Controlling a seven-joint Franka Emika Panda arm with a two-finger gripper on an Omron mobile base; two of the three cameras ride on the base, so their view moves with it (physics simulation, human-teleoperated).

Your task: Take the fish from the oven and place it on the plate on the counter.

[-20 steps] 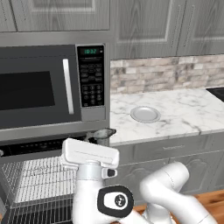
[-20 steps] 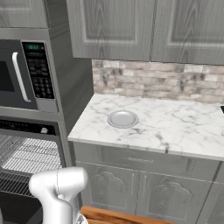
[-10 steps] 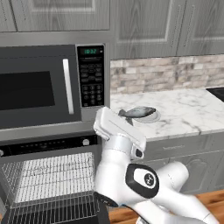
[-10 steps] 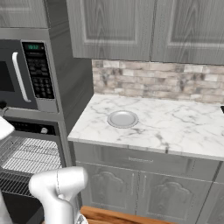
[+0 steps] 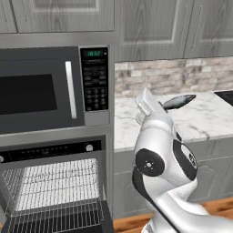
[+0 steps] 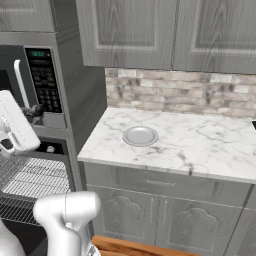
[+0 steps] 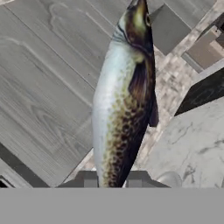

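The fish (image 7: 124, 100), dark-backed with a pale belly, stands up between my fingertips (image 7: 89, 179) in the hand view. My gripper (image 7: 113, 180) is shut on its tail end. From the left base view the fish (image 5: 180, 101) sticks out to the right of my gripper (image 5: 160, 106), in the air over the marble counter (image 5: 205, 119). The plate (image 6: 140, 135) lies bare on the counter (image 6: 200, 147) near its left end, and my white hand (image 6: 15, 127) is far left of it. The oven (image 5: 51, 182) stands open below, its wire racks bare.
A microwave (image 5: 43, 88) with a keypad sits above the oven, close to the arm's left. Grey wall cabinets (image 6: 165, 30) hang over the counter, with a stone backsplash (image 6: 180, 92) behind it. A dark cooktop edge (image 5: 226, 95) shows at the far right.
The arm has swung up and to the right from in front of the oven, carrying the fish out over the counter. The plate has not moved.
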